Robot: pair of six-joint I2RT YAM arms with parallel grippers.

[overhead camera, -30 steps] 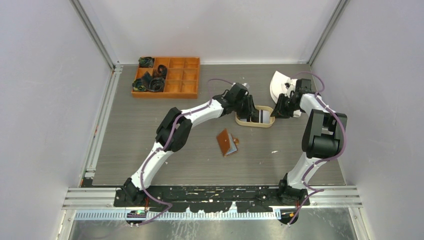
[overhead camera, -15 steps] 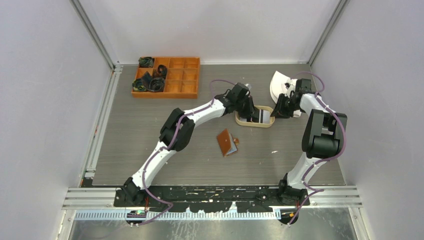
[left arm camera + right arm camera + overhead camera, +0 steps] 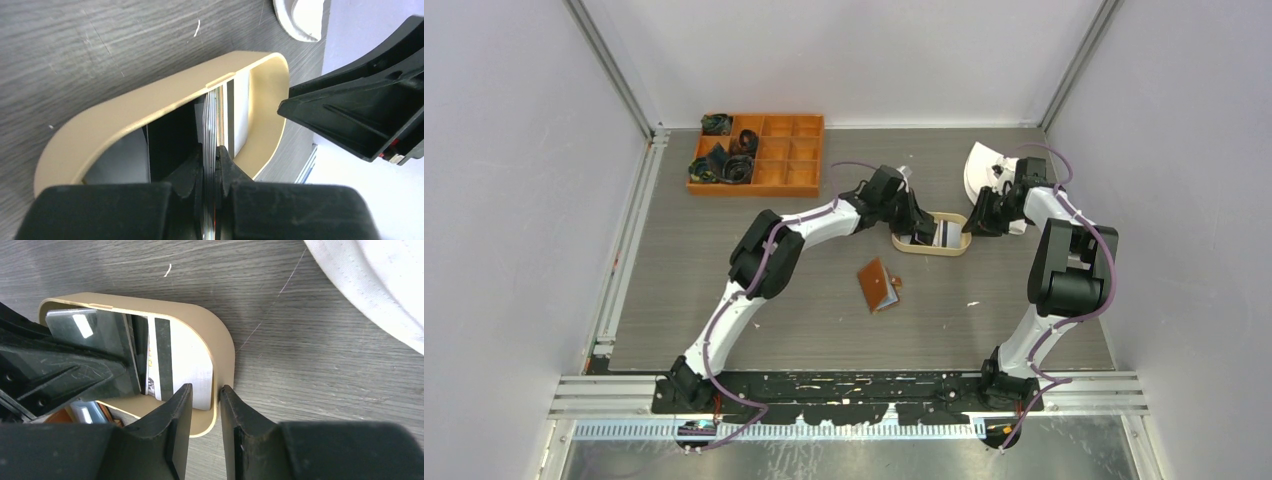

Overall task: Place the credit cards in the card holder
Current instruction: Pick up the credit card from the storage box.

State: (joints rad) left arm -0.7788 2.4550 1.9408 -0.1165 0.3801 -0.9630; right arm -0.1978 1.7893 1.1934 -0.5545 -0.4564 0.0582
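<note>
my left fingers point(image 3: 189, 175) are closed tight on a small stack of thin flat plastic credit cards point(image 3: 212, 120), black, white-grey and grey-blue, which stand on edge inside the oval tan wooden-rimmed tray point(image 3: 150, 105). the stack runs along the tray's short axis, its far edge close under the rim. there are more cards in the tray to the left of the stack, black and grey, and a white one with a black stripe to its right.

my right fingers point(image 3: 175, 420) stand narrowly apart, astride the tray's rounded end wall point(image 3: 220, 345), one inside and one outside. a thin gap shows on the inner side, so nothing is clamped there. a white card with a black stripe point(image 3: 162, 360) lies just beside the inner finger.

the small brown leather folding card holder point(image 3: 877, 285) lies partly open on the grey wood-grain surface point(image 3: 704, 260), near the tray on its near side but not touching it. bare surface lies all round it.

the orange compartment box point(image 3: 754, 188) sits well apart at the far left. a white curved piece point(image 3: 982, 165) lies at the far right, just beside my right arm.
</note>
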